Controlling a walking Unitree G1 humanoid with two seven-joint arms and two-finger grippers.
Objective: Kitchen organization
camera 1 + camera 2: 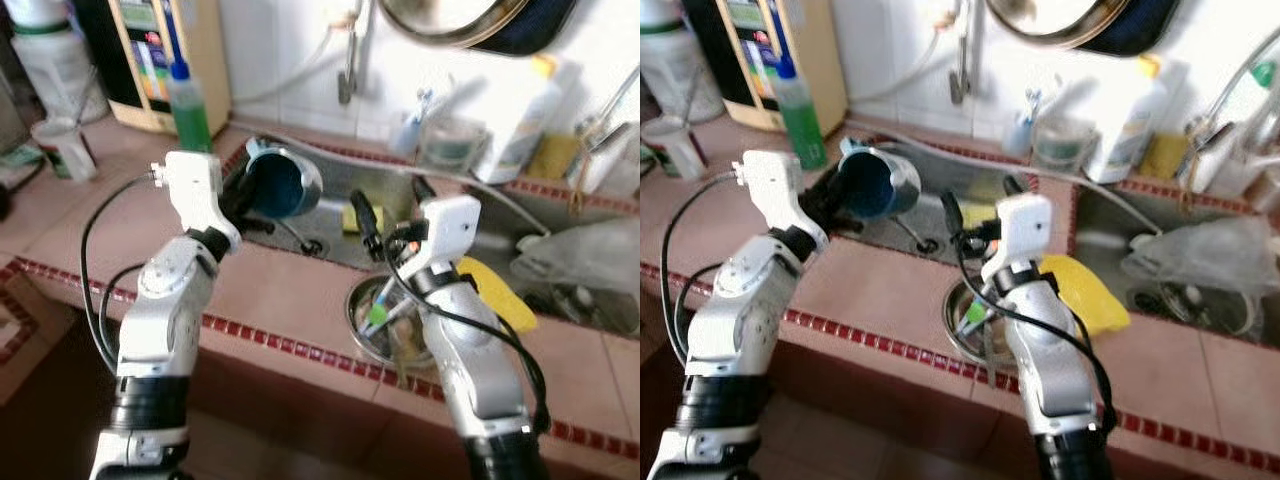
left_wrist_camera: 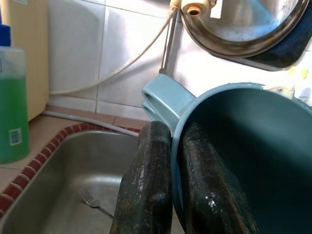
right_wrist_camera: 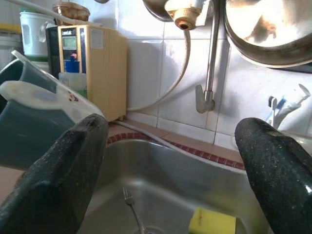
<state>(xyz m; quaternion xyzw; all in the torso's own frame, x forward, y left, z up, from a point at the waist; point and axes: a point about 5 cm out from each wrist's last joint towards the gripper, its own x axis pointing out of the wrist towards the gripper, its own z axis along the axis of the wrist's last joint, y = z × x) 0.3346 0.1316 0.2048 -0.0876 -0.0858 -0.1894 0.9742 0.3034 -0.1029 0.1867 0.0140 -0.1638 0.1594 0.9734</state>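
Left wrist view showed the left tool (image 2: 173, 190) pinching the rim of a teal plastic mug (image 1: 283, 181), tipped over the steel sink (image 1: 335, 215) as if draining; the right tool (image 3: 175, 170) hovered spread, empty

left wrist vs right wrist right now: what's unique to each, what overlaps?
Left wrist: the left gripper shut on the rim of the blue mug, one finger inside and one outside, and a green soap bottle on the counter.

Right wrist: the right gripper open over the sink, a yellow sponge below it, the beige appliance by the wall, and the mug seen from outside.

Both: the steel sink, a fork in its basin, the tiled wall and the hanging pan.
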